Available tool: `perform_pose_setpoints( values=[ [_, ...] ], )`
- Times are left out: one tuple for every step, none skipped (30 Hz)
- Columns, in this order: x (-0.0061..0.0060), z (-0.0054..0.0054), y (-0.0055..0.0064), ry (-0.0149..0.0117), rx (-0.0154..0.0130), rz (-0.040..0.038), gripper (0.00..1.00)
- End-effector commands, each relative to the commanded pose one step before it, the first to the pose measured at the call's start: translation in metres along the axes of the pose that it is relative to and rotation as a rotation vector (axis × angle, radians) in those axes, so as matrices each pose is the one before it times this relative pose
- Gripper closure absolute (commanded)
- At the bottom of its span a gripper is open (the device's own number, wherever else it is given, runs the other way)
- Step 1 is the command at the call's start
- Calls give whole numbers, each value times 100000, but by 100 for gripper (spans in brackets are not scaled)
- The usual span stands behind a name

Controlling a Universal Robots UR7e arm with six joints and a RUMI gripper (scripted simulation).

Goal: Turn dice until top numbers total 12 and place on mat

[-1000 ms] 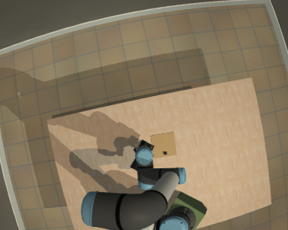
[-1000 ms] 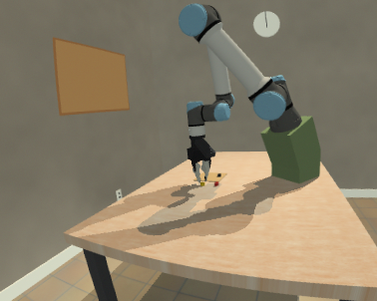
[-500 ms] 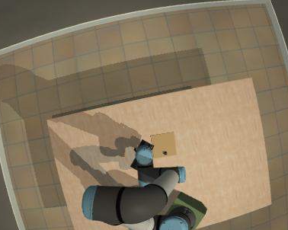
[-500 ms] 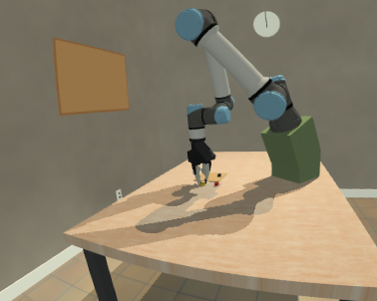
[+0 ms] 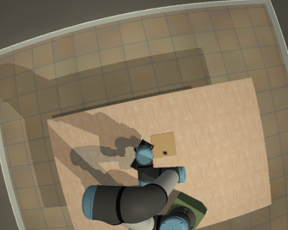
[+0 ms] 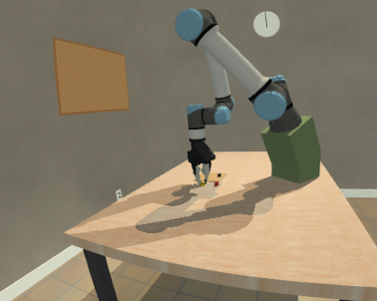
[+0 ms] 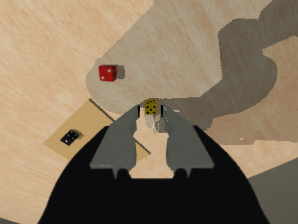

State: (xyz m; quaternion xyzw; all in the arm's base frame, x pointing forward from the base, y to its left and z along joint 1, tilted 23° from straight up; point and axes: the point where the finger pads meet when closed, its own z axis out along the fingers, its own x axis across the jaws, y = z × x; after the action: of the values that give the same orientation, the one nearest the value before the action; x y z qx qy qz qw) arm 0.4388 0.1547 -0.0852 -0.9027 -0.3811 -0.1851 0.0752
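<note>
My gripper (image 6: 202, 180) (image 7: 150, 106) points down with its fingers a little apart. In the wrist view its tips stand at either side of the yellow die (image 6: 202, 184) (image 7: 151, 106), with a narrow gap on both sides. The yellow die lies on the table off the mat, several dark pips facing up. The red die (image 6: 216, 183) (image 7: 107, 73) lies on the table off the mat, two pale pips visible on top. The black die (image 5: 164, 152) (image 6: 218, 174) (image 7: 69, 137) rests on the tan mat (image 5: 162, 142) (image 6: 215, 178) (image 7: 90, 120), several white pips showing. In the top view the arm hides the yellow and red dice.
The wooden table (image 5: 219, 126) (image 6: 297, 239) carries the arm's green base (image 5: 196, 209) (image 6: 294, 154). The arm's shadow falls across the yellow and red dice. The mat's nearest edge lies close beside the gripper.
</note>
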Motion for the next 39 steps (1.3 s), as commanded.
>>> perform_pose_setpoints(
  values=[
    [134, 14, 146, 119, -269, -145, 82],
    [0, 0, 0, 0, 0, 0, 82],
    [0, 0, 0, 0, 0, 0, 82],
    [0, 0, 0, 0, 0, 0, 82],
    [0, 0, 0, 0, 0, 0, 82],
    [0, 0, 0, 0, 0, 0, 82],
    [0, 0, 0, 0, 0, 0, 82],
    [0, 0, 0, 0, 0, 0, 82],
    [0, 0, 0, 0, 0, 0, 82],
    [0, 0, 0, 0, 0, 0, 82],
    [0, 0, 0, 0, 0, 0, 82],
    [0, 0, 0, 0, 0, 0, 82],
    [0, 0, 0, 0, 0, 0, 82],
    [0, 0, 0, 0, 0, 0, 82],
    [0, 0, 0, 0, 0, 0, 82],
    [0, 0, 0, 0, 0, 0, 82],
    [0, 0, 0, 0, 0, 0, 82],
    [0, 0, 0, 0, 0, 0, 82],
    [0, 0, 0, 0, 0, 0, 82],
    [0, 0, 0, 0, 0, 0, 100],
    [0, 0, 0, 0, 0, 0, 100],
    [0, 0, 0, 0, 0, 0, 100],
    [0, 0, 0, 0, 0, 0, 100],
    [0, 0, 0, 0, 0, 0, 100],
    [0, 0, 0, 0, 0, 0, 100],
    [0, 0, 0, 0, 0, 0, 100],
    [0, 0, 0, 0, 0, 0, 100],
    [0, 0, 0, 0, 0, 0, 100],
    [0, 0, 0, 0, 0, 0, 100],
    [0, 0, 0, 0, 0, 0, 100],
    [0, 0, 0, 0, 0, 0, 100],
    [0, 0, 0, 0, 0, 0, 100],
    [0, 0, 0, 0, 0, 0, 100],
    [0, 0, 0, 0, 0, 0, 100],
    [0, 0, 0, 0, 0, 0, 100],
    [0, 0, 0, 0, 0, 0, 100],
    [0, 0, 0, 0, 0, 0, 100],
    [0, 0, 0, 0, 0, 0, 100],
    [0, 0, 0, 0, 0, 0, 100]
  ],
)
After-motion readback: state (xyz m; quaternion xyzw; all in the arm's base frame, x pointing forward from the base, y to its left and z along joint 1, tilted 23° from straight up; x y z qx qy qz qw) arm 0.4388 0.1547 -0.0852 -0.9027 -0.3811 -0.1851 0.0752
